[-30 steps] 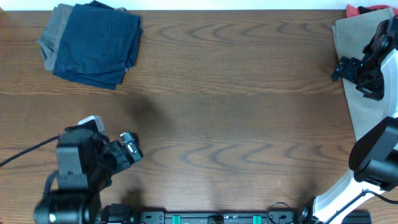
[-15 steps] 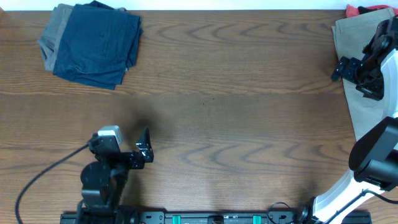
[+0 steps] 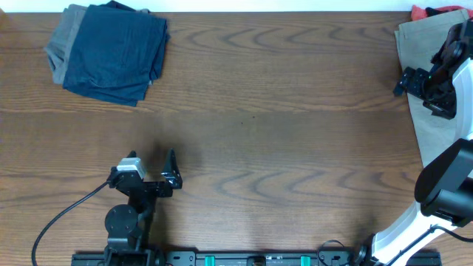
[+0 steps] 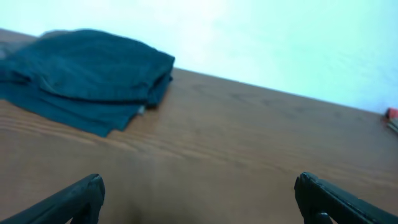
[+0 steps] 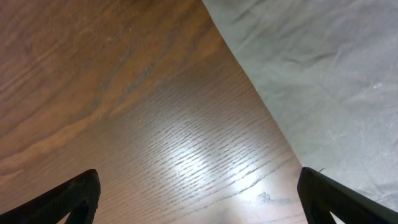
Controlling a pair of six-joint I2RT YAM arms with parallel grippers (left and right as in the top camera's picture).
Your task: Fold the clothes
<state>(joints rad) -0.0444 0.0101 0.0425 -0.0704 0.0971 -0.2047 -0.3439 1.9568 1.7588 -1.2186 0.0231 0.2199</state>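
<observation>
Folded dark navy-blue shorts (image 3: 114, 53) lie at the table's far left on top of an olive-grey pair (image 3: 60, 44); the stack also shows in the left wrist view (image 4: 87, 71). Tan-khaki shorts (image 3: 427, 111) lie spread at the right edge; they also show in the right wrist view (image 5: 323, 81). My left gripper (image 3: 171, 170) is open and empty near the front left, pointing toward the stack. My right gripper (image 3: 411, 80) is open and empty, hovering at the left edge of the khaki shorts.
A red cloth (image 3: 429, 10) peeks in at the far right corner, also in the left wrist view (image 4: 392, 115). The wooden table (image 3: 281, 133) spans the view. The left arm's cable (image 3: 59, 214) trails at the front left.
The left arm has come down lower and turned, its gripper now pointing away toward the far side. The right arm has not moved.
</observation>
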